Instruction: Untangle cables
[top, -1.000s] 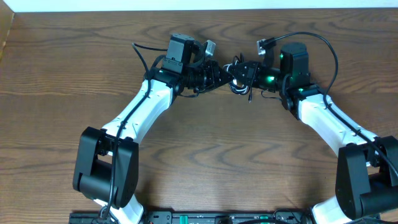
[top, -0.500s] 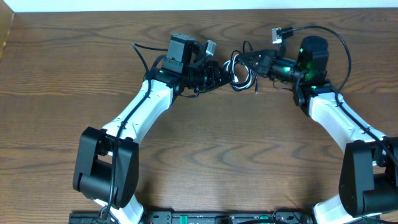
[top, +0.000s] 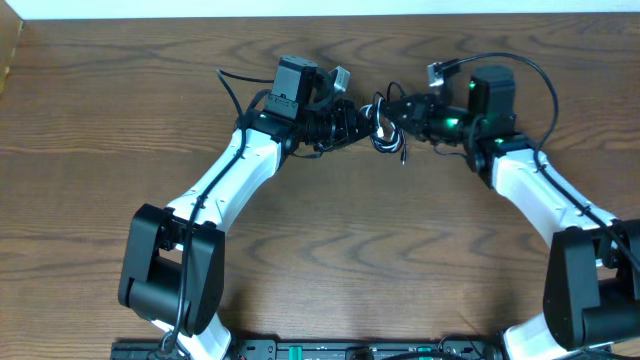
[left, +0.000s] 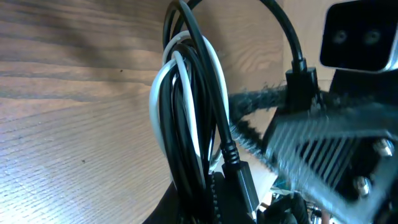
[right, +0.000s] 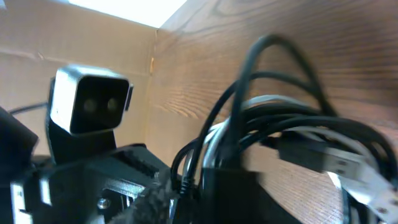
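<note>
Moved: the right arm has swung back in toward the left one since half a second ago, so the two tools sit close again and the cables between them bunch tighter.
Table: brown wood (top: 90, 200) with long wavy grain and a dull finish.
Left tool: (top: 360, 119) clenched on the cables; in the left wrist view the strands run down into its dark fingers.
Right tool: (top: 393, 108) partly open at the same bundle from the opposite side, and green lights glow on its wrist.
Cables: (top: 383, 132) held by the left tool, over the far middle of the table. The black cable (left: 194, 124) and white cable (left: 157, 106) are wound together in one narrow loop. A black plug (left: 244, 183) lies against the strands. Whether the loop touches the wood cannot be told.
Far edge: a white strip (top: 300, 8) runs along the back of the table.
Room: a tan panel (right: 74, 37) with a crease stands beyond the table in the right wrist view.
</note>
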